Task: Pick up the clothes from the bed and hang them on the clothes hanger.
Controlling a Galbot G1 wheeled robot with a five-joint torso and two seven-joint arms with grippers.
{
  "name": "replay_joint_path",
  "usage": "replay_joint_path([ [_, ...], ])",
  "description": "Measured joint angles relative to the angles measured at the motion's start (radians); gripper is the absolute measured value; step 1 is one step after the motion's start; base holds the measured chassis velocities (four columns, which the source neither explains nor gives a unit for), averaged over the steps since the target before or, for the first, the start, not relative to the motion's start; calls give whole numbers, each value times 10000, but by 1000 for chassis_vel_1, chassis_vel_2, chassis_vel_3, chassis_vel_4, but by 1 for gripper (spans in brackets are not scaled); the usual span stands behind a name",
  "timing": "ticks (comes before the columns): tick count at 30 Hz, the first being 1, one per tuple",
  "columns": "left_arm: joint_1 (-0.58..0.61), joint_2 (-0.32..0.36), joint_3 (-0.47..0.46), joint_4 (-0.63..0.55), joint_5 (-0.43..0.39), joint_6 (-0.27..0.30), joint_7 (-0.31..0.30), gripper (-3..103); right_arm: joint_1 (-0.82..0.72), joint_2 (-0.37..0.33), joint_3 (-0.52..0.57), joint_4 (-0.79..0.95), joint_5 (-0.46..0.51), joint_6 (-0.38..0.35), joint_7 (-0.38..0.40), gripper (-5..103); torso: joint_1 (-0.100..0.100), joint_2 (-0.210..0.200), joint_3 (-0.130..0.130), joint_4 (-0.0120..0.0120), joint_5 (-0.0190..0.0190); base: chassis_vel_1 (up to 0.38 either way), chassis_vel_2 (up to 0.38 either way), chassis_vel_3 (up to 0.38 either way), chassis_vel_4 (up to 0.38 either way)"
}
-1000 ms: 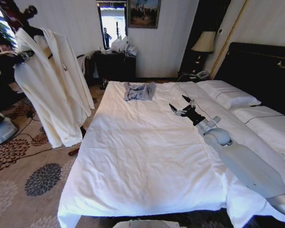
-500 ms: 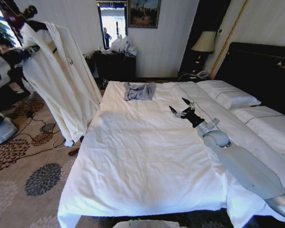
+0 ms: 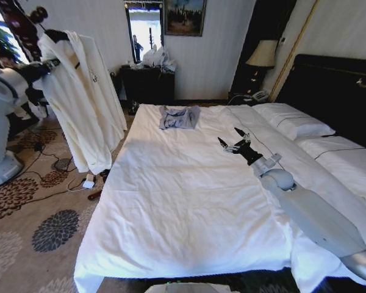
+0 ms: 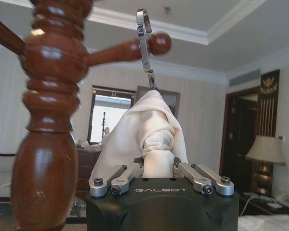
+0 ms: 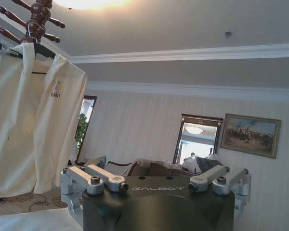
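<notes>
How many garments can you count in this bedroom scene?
2. A cream robe hangs on a hanger by the wooden post, held up by the left gripper. A small grey-blue garment lies on the bed. Others may be hidden.

The clothes [image 3: 82,97] are hanging left of the bed [image 3: 189,201]; the right gripper [image 3: 235,140] is hovering over the bed's right half.

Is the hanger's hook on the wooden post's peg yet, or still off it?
Cannot tell. The hook rises beside the peg, overlapping it; the left gripper clamps the clothes.
</notes>
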Motion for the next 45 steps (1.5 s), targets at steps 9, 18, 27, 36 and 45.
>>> replay_joint_path([
  [9,-51,-119,258,60,86,-15,131,19,-69,-40,71,-11,-5,53,1,100,-1,0,0,1,0,0,0,0,0],
  [18,347,6,-181,-275,-27,120,-117,19,-186,-62,118,-4,-37,153,-3,100,-1,0,0,1,1,0,0,0,0],
  [27,571,156,-312,-371,-160,123,-152,19,-119,-95,105,14,-29,169,-8,100,-1,2,-1,-2,2,0,0,0,0],
  [36,1070,430,-495,-1149,-430,65,-941,20,-180,-166,184,110,19,213,-11,100,-1,2,-1,0,0,0,0,0,0],
  [45,3200,1606,-1619,-4113,-560,-191,-2452,58,-157,-102,193,268,25,184,1,100,0,2,0,-2,0,0,0,0,0],
])
